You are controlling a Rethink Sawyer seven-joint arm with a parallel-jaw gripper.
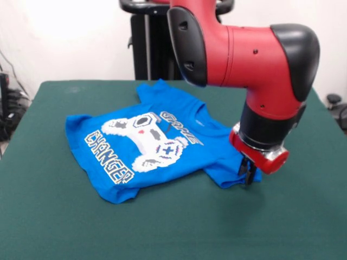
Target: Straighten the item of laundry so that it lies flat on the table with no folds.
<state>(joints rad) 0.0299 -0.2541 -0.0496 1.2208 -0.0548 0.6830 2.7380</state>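
One shirt [146, 146] lies print-up on the table [173, 227]; the gripper [248, 174] touches its right sleeve edge, grip state unclear, arm [244, 54] looming over it.

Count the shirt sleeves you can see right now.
2. One sleeve lies at the T-shirt's far side toward the pedestal; the other sleeve is under the tool. That one is partly hidden.
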